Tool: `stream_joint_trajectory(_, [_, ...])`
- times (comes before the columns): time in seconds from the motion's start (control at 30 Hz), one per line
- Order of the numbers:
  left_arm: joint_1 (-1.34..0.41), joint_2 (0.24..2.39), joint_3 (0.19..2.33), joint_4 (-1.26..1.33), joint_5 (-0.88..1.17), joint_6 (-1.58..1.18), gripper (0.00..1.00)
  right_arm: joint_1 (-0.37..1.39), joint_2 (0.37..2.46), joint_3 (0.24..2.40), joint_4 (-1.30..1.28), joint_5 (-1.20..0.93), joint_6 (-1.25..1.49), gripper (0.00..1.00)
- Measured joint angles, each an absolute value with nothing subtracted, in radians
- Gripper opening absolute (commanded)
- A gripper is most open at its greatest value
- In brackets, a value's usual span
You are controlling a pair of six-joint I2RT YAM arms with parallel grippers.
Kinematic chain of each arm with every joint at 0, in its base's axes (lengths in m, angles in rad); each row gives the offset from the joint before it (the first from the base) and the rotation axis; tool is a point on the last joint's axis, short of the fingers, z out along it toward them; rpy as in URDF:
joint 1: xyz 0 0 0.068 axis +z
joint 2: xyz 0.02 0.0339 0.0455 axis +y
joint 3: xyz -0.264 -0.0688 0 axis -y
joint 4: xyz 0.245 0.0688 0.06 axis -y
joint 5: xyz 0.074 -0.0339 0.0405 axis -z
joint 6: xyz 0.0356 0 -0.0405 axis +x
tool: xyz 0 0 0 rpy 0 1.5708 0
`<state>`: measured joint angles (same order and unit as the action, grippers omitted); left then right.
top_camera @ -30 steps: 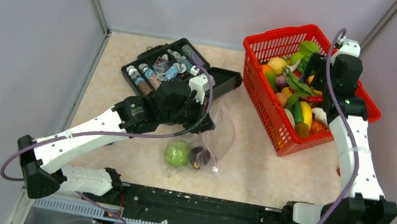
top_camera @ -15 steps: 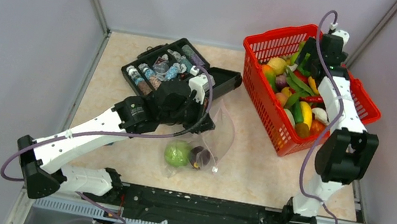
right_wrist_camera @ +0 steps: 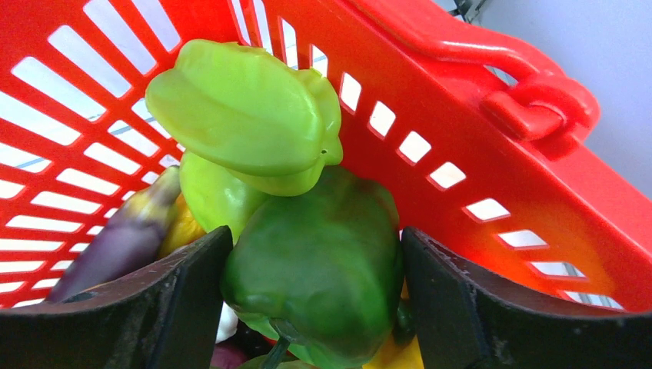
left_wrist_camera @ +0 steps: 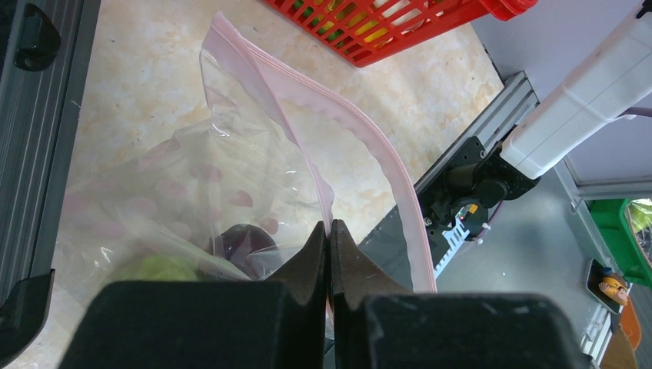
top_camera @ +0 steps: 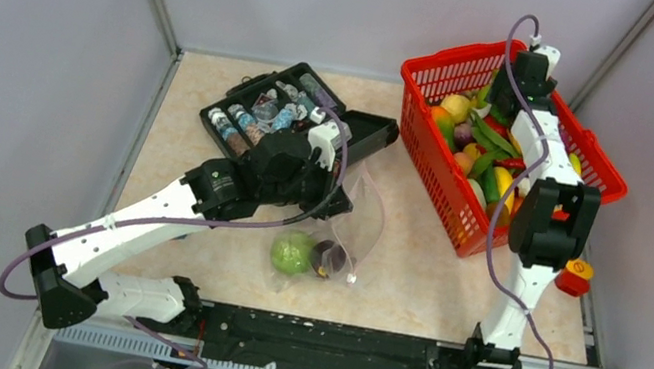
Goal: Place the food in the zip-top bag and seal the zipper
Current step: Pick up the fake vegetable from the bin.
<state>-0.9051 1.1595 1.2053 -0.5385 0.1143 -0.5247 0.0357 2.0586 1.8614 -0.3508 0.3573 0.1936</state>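
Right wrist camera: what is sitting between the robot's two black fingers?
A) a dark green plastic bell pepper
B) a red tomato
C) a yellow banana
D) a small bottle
A: the dark green plastic bell pepper fills the gap of the right gripper, with one of its black fingers on each side, down inside the red mesh plastic basket.

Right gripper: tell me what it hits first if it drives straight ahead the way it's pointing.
The dark green bell pepper in the red basket. It sits between the right gripper's fingers, directly ahead, so first contact there seems likeliest.
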Motion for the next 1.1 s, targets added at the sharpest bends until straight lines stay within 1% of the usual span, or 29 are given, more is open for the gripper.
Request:
stream_joint_trajectory(0.03, [-0.905,1.158,1.205,-0.539,0.113,-0.525,0.00,0.035,2.058,1.861,-0.351,0.358,0.194,0.63])
stream_joint_trajectory(0.07, [-0.905,1.156,1.205,-0.539,0.112,-0.525,0.00,0.035,2.058,1.861,-0.350,0.359,0.194,0.55])
stream_joint_trajectory(0.13, [-0.905,1.153,1.204,-0.539,0.110,-0.525,0.00,0.035,2.051,1.842,-0.327,0.357,0.194,0.43])
stream_joint_trajectory(0.17, [-0.905,1.150,1.204,-0.540,0.110,-0.525,0.00,0.035,2.037,1.815,-0.308,0.356,0.195,0.42])
stream_joint_trajectory(0.23, [-0.905,1.145,1.201,-0.540,0.107,-0.525,0.00,0.034,1.988,1.730,-0.248,0.334,0.194,0.42])
stream_joint_trajectory(0.43, [-0.905,1.132,1.193,-0.542,0.103,-0.525,0.00,0.030,1.744,1.443,-0.134,0.123,0.197,0.42])
stream_joint_trajectory(0.57, [-0.905,1.127,1.185,-0.542,0.102,-0.525,0.00,0.030,1.589,1.274,-0.097,-0.021,0.191,0.45])
stream_joint_trajectory(0.73, [-0.905,1.126,1.180,-0.541,0.104,-0.525,0.00,0.030,1.464,1.146,-0.091,-0.167,0.158,0.45])
stream_joint_trajectory(0.9, [-0.905,1.126,1.178,-0.540,0.107,-0.525,0.00,0.018,1.296,1.008,-0.046,-0.217,0.161,0.47])
stream_joint_trajectory(1.1, [-0.905,1.126,1.176,-0.539,0.107,-0.525,0.00,-0.052,1.185,0.989,-0.022,-0.311,0.219,0.46])
